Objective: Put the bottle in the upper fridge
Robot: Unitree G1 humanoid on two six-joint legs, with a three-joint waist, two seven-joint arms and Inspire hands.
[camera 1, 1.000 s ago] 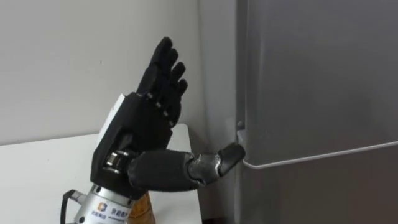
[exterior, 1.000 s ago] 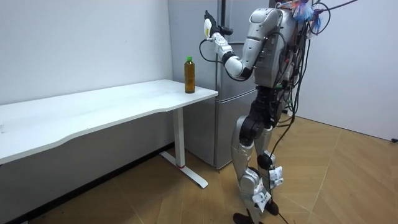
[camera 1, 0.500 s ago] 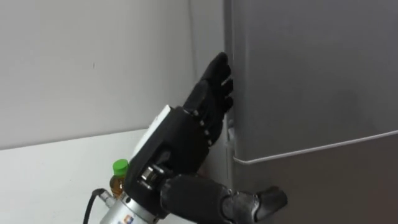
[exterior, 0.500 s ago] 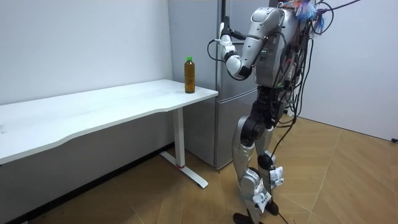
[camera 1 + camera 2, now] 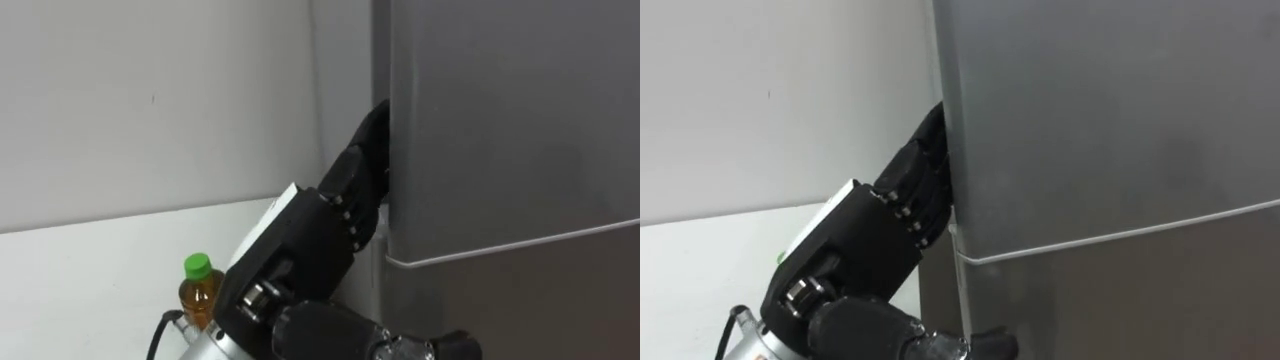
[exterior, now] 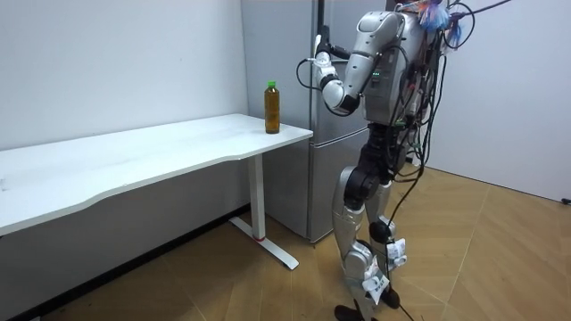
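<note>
The fridge (image 6: 326, 192) is the biggest thing here, tall and grey, and the robot stands upright close before it; its upper door (image 5: 500, 110) looks shut to us, lying level with the lower door (image 5: 520, 310) along the seam (image 5: 520, 245), so nothing is opened yet. Beside it runs the long white worktop (image 6: 152, 156), one end just next to the fridge. The left robot hand (image 5: 305, 235) is raised to the upper door's left edge, its back towards us and its far end tucked behind that edge; whether it has hooked onto the door or merely lies against it we cannot tell. The bottle (image 6: 272, 107), amber with a green cap, stands upright on the worktop's end near the fridge, apart from the hand. As we judge it, the task is at its first step: the door has to be pulled open, then the bottle fetched and set on an upper shelf. The room view gives us the robot's stance, the bottle whole and how it stands to the fridge; the eye views give the contact at the door edge close up, and in the left eye view the bottle's cap and shoulder peep out just beside the wrist, where the right eye view offers at most a green sliver
</note>
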